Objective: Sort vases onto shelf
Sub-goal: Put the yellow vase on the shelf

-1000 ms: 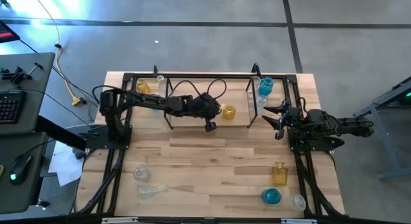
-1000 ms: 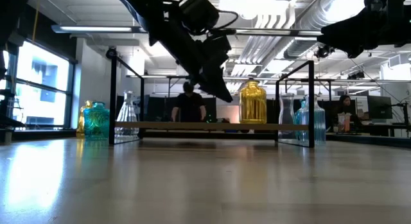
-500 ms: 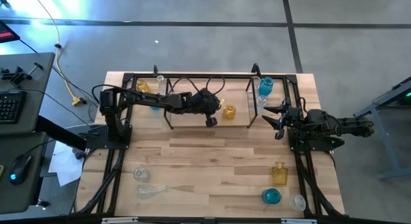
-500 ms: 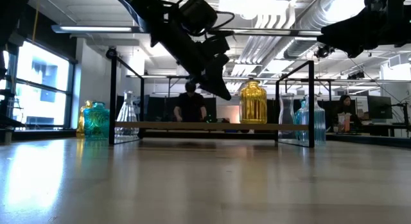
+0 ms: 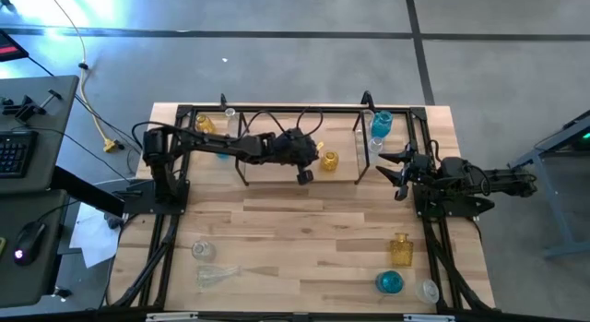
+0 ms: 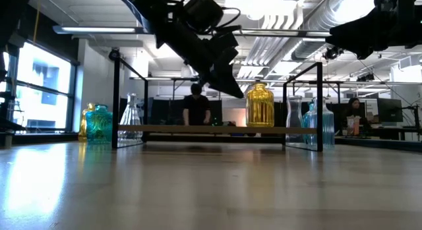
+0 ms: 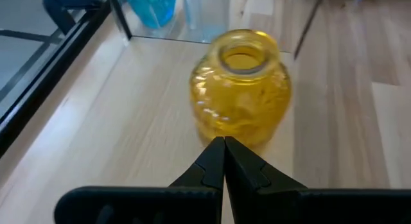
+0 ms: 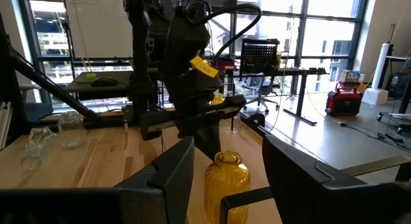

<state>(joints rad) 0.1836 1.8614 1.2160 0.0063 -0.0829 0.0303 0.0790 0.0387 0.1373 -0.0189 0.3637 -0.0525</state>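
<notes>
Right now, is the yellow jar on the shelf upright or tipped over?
Upright. The yellow jar stands on its base on the shelf floor, mouth up, just beyond the left gripper and its shut fingers.

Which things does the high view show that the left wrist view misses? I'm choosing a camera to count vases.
Only the high view shows the vases at the table's near edge, such as the amber bottle, and the right gripper. Both views show the left gripper with jaws shut. Both show the yellow vase on the shelf.
</notes>
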